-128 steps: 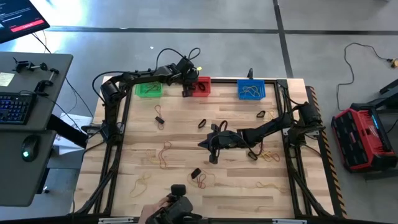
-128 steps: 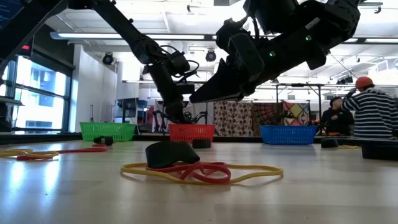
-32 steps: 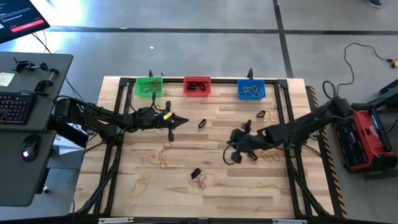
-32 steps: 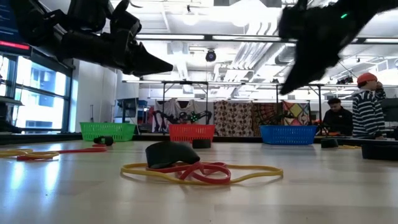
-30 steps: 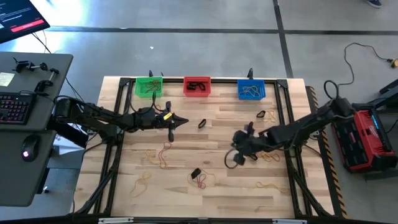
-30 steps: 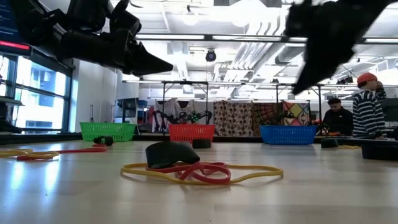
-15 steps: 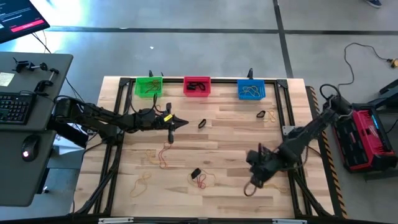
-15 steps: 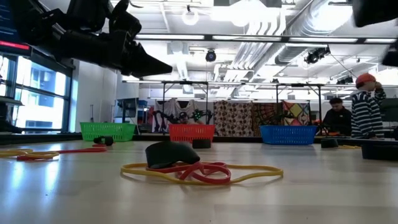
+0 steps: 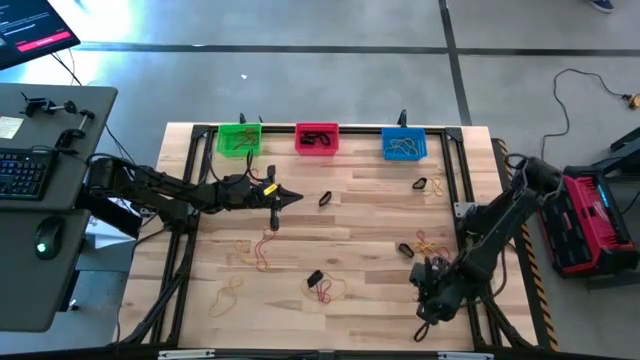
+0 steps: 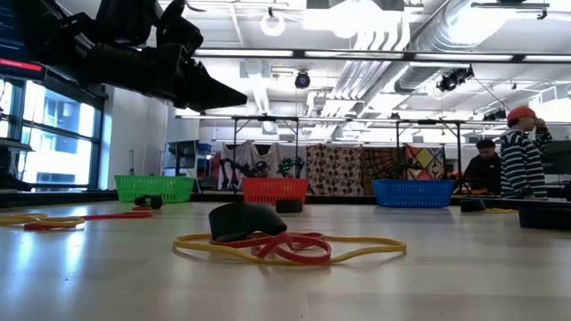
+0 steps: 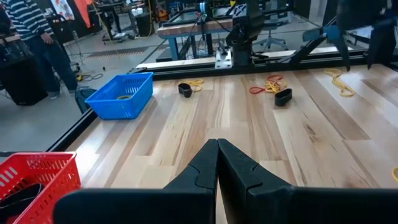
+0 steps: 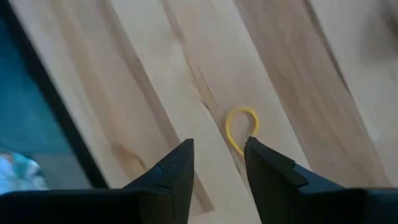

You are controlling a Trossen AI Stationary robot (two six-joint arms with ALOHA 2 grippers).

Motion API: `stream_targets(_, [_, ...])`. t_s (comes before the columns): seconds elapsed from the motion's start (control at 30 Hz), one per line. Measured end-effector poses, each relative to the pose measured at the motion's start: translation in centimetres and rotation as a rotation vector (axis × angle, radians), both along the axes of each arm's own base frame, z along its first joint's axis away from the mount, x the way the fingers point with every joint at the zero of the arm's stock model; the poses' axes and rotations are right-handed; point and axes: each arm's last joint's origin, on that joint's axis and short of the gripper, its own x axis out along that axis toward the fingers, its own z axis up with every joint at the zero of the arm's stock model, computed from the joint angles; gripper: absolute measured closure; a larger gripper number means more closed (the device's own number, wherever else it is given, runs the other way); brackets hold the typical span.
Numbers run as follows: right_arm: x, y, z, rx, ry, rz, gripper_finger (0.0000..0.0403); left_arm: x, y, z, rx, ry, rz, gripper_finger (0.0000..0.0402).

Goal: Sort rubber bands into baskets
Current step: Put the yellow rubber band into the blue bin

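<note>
Along the far edge of the table [image 9: 330, 225], three baskets in a row: green basket [image 9: 239, 139] at the left, red basket [image 9: 317, 138] in the middle, blue basket [image 9: 404, 144] at the right, each with its long side running along that edge. Black loops inside the red one, tan loops inside the blue and the green.

Near the front right corner, right gripper [image 9: 428, 322] low over the wood, fingers [image 12: 176, 171] spread with a clear gap, holding nothing; just ahead of the tips, one yellow band [image 12: 239, 129], a narrow loop with its long axis pointing away from the fingers toward the tabletop's middle.

Over the left half, left gripper [image 9: 277, 200] hanging above the boards, fingers [image 11: 205, 165] pressed together, empty, pointing toward the right side.

Scattered across the boards, roughly ten loose bands: a front-centre tangle [image 10: 290, 245] of one black, one red and one yellow loop, flat and elongated left to right in the low view; a tan-and-red cluster [image 9: 428, 244] on the right.
</note>
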Motion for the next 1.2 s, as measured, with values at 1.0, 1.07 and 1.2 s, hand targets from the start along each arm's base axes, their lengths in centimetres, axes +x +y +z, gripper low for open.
stream_targets(1.0, [0.1, 1.0, -4.7, -0.05, 0.312, 0.194, 0.0395, 0.0, 0.0, 0.0, 0.024, 0.003, -0.003, 0.0401])
stream_targets(1.07, [0.2, 1.0, -4.7, -0.043, 0.308, 0.182, 0.0394, 0.0, 0.0, 0.0, 0.019, 0.002, -0.002, 0.0401])
stream_targets(1.2, [1.1, 1.5, -3.7, -0.033, 0.257, 0.181, 0.0401, 0.0, 0.0, 0.0, 0.005, 0.0, 0.0, 0.0401])
